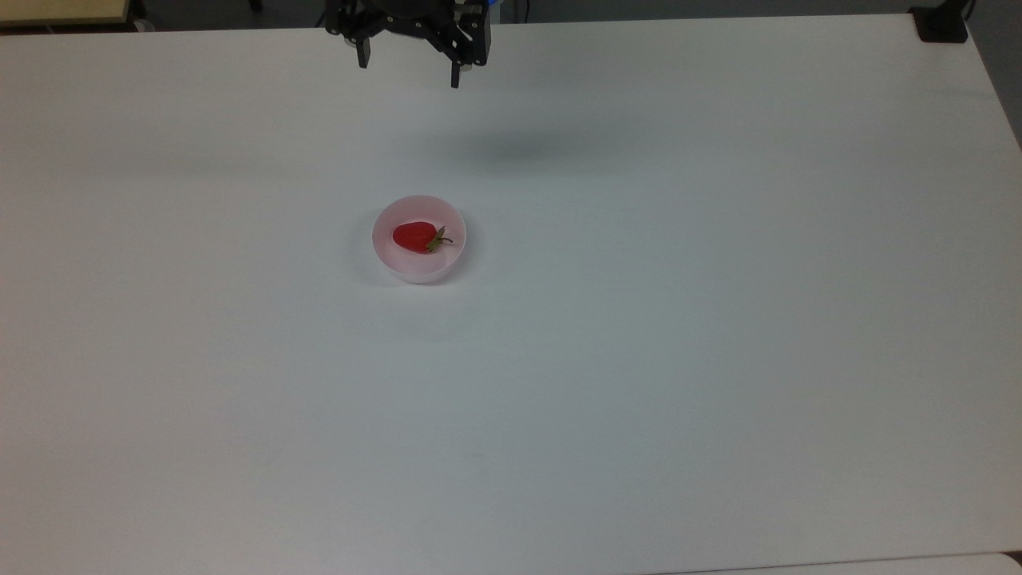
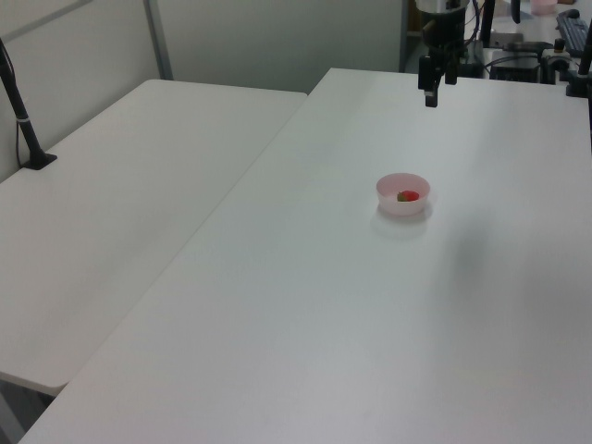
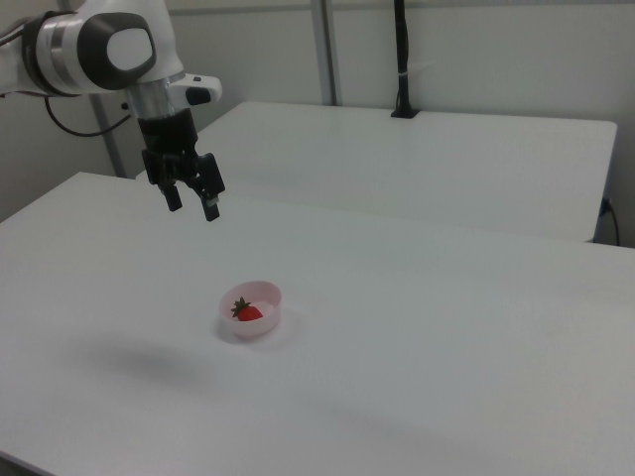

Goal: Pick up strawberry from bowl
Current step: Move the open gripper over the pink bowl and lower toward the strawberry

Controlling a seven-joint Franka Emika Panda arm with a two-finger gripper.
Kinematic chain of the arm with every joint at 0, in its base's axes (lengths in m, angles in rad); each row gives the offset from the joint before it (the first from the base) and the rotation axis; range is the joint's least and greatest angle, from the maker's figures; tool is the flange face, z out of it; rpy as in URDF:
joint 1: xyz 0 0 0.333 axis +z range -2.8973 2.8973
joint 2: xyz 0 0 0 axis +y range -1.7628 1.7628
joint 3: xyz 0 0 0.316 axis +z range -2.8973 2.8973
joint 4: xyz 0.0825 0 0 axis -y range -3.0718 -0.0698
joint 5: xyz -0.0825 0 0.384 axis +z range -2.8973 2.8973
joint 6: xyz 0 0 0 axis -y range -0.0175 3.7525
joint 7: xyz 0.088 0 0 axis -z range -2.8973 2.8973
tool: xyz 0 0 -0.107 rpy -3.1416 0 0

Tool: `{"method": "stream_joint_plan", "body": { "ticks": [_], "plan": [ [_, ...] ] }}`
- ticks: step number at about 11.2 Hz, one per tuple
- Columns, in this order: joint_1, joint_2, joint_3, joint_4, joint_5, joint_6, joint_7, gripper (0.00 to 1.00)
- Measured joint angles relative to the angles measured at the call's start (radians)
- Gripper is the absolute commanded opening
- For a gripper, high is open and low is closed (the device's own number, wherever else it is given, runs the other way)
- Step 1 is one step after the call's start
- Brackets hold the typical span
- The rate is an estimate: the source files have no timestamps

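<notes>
- Gripper [image 1: 409, 73] is seen high above the table [image 1: 718, 359], fingers spread wide w/ nothing held; same spread is seen in the right view [image 3: 191, 206]
- In the left view the gripper [image 2: 435, 92] is hung well apart from the bowl [image 2: 387, 188], which sits lower in frame, nearer the camera
- Bowl [image 1: 382, 228] is placed below the gripper in the top view, well apart from it; in the right view the bowl [image 3: 268, 291] lies down & to the right view's right of the fingers
- Strawberry [image 1: 414, 237] is laid on its side inside the bowl, resting on the bottom; leafy cap pointed to the top view's right, tip to the top view's left
- In the right view the strawberry [image 3: 248, 313] is seen toward the near wall of the bowl, cap toward the right view's left; in the left view the strawberry [image 2: 407, 196] is a small red spot inside the rim
- Spread fingers are judged as readied for approach: berry not yet reached, descent into the bowl is still to be done
- Bowl walls are low, so the berry is judged reachable from above; fingers likely best closed across its short width, clear of the rim
- Light plastic bowl may be shifted or tipped if the rim is bumped
- No brands, labels or writing can be read on bowl, table or arm
</notes>
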Motion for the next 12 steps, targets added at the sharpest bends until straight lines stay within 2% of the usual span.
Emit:
{"method": "stream_joint_plan", "body": {
  "ticks": [7, 9, 12],
  "plan": [
    [-0.004, 0.039, -0.003, 0.009, 0.010, 0.094, -0.047, 1.00],
    [-0.006, 0.063, -0.005, 0.011, 0.011, 0.099, -0.136, 1.00],
    [-0.019, 0.093, -0.005, 0.012, 0.036, 0.100, -0.350, 1.00]
  ]
}}
